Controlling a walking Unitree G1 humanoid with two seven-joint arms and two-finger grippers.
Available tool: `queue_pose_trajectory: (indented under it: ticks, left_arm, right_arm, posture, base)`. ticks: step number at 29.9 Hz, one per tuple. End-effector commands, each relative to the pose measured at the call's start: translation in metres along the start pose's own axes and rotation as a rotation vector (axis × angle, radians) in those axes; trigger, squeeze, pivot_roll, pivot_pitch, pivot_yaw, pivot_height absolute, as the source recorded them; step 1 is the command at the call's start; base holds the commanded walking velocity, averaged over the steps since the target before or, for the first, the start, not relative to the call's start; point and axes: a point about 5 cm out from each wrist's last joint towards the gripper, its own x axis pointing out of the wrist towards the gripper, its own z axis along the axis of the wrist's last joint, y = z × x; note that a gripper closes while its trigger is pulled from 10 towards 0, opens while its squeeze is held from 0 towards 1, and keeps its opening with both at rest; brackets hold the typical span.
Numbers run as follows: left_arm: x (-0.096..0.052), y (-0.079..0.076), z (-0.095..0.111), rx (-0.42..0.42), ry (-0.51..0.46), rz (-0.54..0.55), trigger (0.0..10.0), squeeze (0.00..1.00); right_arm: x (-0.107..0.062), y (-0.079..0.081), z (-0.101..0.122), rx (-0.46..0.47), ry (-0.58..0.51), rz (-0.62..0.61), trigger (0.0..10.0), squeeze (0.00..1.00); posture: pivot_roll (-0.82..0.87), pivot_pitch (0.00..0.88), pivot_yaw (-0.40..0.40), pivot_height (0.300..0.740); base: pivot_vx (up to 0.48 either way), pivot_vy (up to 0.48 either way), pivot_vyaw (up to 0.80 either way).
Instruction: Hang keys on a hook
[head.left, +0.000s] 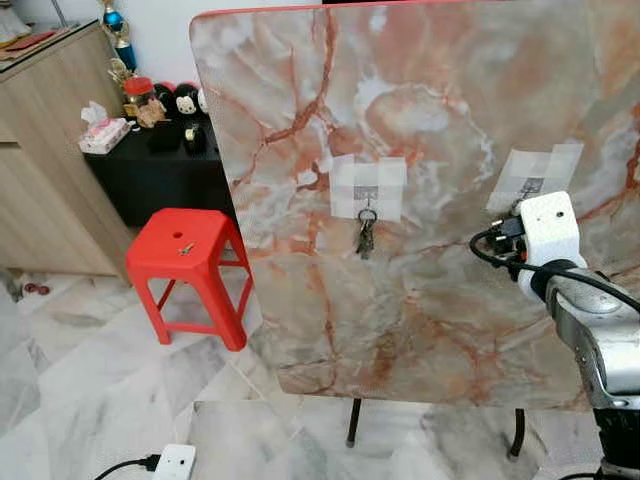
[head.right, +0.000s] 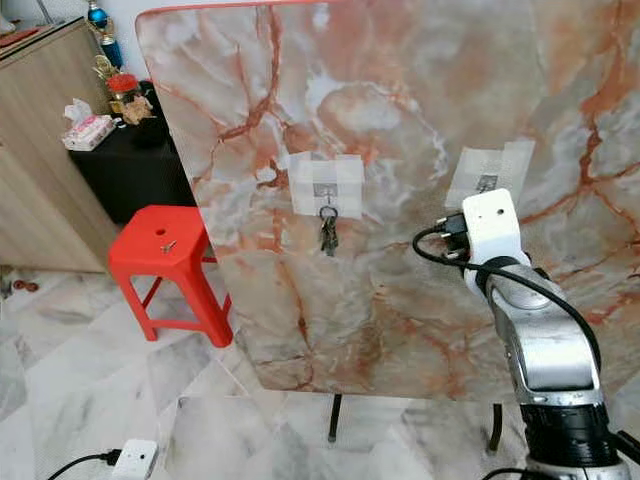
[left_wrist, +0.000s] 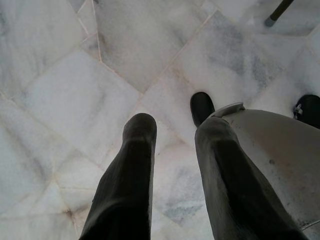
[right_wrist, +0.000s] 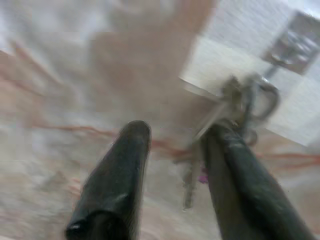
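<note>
Right gripper (right_wrist: 175, 135), raised at the board, fingers apart beside keys (right_wrist: 235, 100).

Bright, even daylight throughout, sharp head views (soft shadows), but the right wrist view is motion-blurred.

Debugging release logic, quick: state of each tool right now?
Left tool: open, empty, over the floor.
Right tool: open; keys against one finger, held or hung cannot be told.
</note>
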Motion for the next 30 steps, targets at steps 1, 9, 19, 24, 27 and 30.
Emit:
queue_pose_trajectory:
  ticks: [1,9,19,24,27,30]
  left_arm:
    - [-0.002,0.004,-0.005,0.009,0.023,0.004,10.0,0.0]
    - [-0.002,0.004,-0.006,0.012,0.03,-0.001,10.0,0.0]
    - [-0.001,0.003,-0.006,0.014,0.032,-0.004,10.0,0.0]
    - [-0.001,0.003,-0.006,0.03,0.035,-0.004,10.0,0.0]
    - [-0.001,0.003,-0.007,0.025,0.034,-0.005,10.0,0.0]
    - [-0.001,0.001,-0.008,0.009,0.03,-0.005,10.0,0.0]
  right_arm:
    - [-0.012,0.01,0.002,-0.012,-0.015,0.069,10.0,0.22]
    - [-0.035,0.024,-0.051,0.01,0.181,0.152,10.0,0.0]
    - [-0.044,0.044,-0.214,0.187,0.626,0.057,10.0,0.0]
    - [-0.052,0.07,-0.269,0.396,0.745,-0.094,10.0,0.0]
    - [-0.068,0.088,-0.288,0.399,0.846,-0.075,10.0,0.0]
    - [-0.078,0.104,-0.297,0.421,0.889,-0.052,10.0,0.0]
  posture:
    - [-0.14,0.0,0.052,0.74]
    - [-0.15,0.0,0.047,0.74]
    - [-0.16,0.0,0.054,0.74]
    - [-0.17,0.0,0.059,0.74]
    - [-0.15,0.0,0.052,0.74]
    - [-0.15,0.0,0.05,0.74]
  base:
    - [0.0,0.0,0.0]
    - [0.0,0.0,0.0]
    - [0.0,0.0,0.0]
    - [0.0,0.0,0.0]
    - [0.0,0.0,0.0]
    - [0.0,0.0,0.0]
